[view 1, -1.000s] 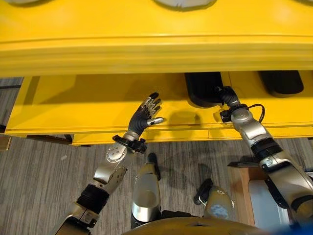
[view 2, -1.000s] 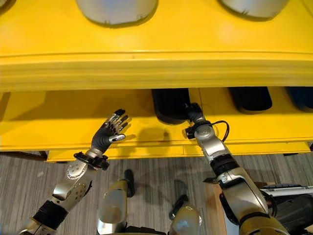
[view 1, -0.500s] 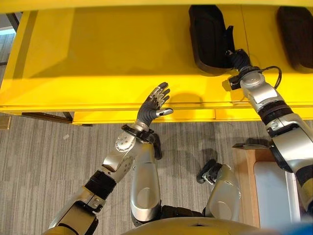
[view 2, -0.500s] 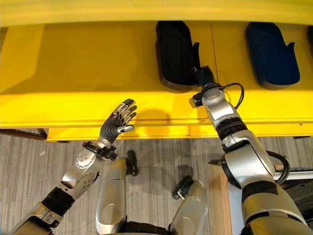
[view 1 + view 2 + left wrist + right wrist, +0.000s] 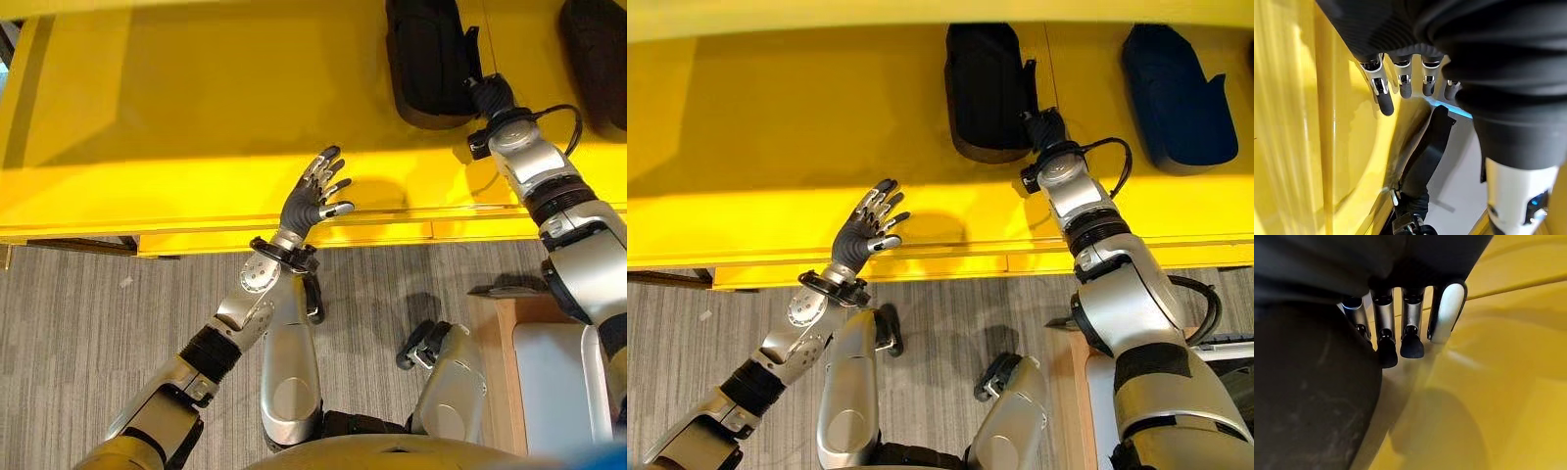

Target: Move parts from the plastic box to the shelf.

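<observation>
Up on the yellow shelf [image 5: 196, 108] lies a long black moulded plastic part [image 5: 426, 59], its long axis running from the front lip back into the shelf, with a small tab at its right edge. The right hand [image 5: 1046, 129] sits at its near right corner, against its side; whether it grips I cannot tell. The left hand [image 5: 315, 191], fingers spread and empty, hovers at the shelf's front edge, well apart from it.

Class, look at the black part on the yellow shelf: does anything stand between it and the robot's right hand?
Nothing visible does. The right hand is already against the near right edge of the black part, which lies on the yellow shelf. The left hand is apart, fingers spread.
</observation>
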`<state>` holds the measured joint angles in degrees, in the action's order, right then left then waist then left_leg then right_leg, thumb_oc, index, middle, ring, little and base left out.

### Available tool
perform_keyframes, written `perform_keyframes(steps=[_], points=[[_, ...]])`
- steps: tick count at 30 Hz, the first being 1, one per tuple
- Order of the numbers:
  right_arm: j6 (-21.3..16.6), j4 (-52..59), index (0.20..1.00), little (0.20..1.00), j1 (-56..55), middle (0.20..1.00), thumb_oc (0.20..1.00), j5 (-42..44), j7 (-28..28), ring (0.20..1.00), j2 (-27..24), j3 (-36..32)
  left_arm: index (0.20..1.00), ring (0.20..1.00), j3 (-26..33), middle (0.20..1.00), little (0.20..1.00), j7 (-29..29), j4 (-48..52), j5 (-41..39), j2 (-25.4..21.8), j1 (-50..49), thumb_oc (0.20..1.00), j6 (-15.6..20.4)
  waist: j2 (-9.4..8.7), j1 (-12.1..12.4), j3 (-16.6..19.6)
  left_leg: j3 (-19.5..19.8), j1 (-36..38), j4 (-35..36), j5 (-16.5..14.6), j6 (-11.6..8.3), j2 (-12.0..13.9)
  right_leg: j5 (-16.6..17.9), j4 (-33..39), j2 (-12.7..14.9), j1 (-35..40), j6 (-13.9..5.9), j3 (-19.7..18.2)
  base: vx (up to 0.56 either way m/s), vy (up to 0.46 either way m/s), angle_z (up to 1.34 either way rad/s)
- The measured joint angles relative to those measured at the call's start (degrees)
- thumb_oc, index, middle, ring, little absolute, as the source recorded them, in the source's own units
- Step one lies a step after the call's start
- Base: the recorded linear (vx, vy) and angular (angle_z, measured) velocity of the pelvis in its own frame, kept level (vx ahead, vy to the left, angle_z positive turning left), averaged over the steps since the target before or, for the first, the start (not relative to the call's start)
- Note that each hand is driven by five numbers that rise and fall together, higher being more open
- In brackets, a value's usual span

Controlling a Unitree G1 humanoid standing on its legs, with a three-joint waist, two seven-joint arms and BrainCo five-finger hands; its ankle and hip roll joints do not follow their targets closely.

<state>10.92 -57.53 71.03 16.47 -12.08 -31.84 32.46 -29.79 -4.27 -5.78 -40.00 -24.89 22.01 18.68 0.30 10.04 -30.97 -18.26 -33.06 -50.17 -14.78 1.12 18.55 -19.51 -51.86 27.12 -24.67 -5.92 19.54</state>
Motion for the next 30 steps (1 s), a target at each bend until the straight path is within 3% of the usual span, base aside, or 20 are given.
perform_keyframes(steps=[12,30], points=[[-0.7,-1.3,0.2,0.2,1.4,0.2,0.2,-4.6,-1.7,0.2,-0.7,4.0,1.0,1.0,-2.4,1.0,1.0,-0.9,-1.9,-2.3,-0.2,0.5,1.0,5.3,0.05,-0.4,0.0,-0.3,-0.3,1.8,0.8,-0.39,-0.6,0.1,0.7,0.0,-1.0,-0.16,-0.2,-0.01,0.031,0.0],[-1.4,0.5,0.2,0.2,-0.7,0.2,0.2,-6.7,-2.9,0.2,-0.4,4.1,1.0,1.0,-2.2,1.0,1.0,-1.1,-5.0,-3.9,1.1,1.4,1.0,6.5,0.1,-2.1,0.0,-1.6,2.2,4.0,1.7,-0.44,-0.6,0.6,2.2,-0.5,0.3,-0.09,-0.5,0.0,0.009,-0.02]])
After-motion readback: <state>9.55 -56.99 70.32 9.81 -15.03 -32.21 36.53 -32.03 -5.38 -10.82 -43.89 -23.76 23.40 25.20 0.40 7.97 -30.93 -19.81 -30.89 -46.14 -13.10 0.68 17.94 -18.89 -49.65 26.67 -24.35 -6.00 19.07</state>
